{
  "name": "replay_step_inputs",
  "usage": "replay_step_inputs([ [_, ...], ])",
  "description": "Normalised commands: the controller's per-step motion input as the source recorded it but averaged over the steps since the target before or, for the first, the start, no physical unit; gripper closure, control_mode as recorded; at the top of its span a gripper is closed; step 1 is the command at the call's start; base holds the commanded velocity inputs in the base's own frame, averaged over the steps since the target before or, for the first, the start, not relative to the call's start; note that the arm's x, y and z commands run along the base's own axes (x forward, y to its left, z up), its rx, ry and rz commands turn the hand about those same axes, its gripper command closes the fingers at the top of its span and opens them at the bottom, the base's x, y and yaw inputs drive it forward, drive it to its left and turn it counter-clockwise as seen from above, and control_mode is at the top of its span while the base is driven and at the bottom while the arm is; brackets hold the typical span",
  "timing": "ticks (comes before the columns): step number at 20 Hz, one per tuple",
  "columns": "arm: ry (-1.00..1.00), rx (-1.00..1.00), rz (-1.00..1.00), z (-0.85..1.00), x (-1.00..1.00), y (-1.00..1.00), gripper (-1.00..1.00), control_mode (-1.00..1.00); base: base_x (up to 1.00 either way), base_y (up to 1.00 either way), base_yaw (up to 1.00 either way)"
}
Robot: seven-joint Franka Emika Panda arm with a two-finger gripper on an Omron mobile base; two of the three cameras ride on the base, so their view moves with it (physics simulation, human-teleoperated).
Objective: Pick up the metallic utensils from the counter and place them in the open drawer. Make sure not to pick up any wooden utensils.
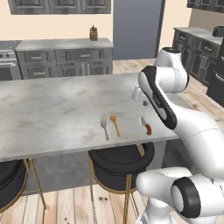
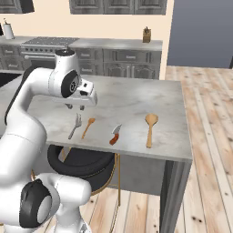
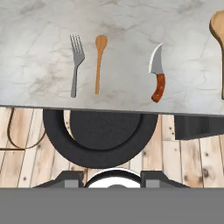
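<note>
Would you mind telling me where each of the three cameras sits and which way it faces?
Left base view: behind the arm's left, facing the counter; arm at right.
Right base view: behind its right, same counter; arm at left, gripper above the fork.
Hand view: looks down on fork, small wooden spoon, knife.
All share these.

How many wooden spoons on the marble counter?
2: a small wooden spoon between the fork and the knife; a larger wooden spoon right of the knife.
</note>
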Motion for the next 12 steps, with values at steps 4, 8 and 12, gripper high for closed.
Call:
replay_step_inputs([
  [4,0.00,0.00,0.00,0.00,0.00,0.00,-1.00,-1.00,0.00,0.00,0.00],
  [8,0.00,0.00,0.00,0.00,0.00,0.00,-1.00,-1.00,0.00,0.00,0.00],
  [12,0.02,0.03,0.00,-0.31,0.01,-0.73,-1.00,-1.00,0.00,0.00,0.00],
])
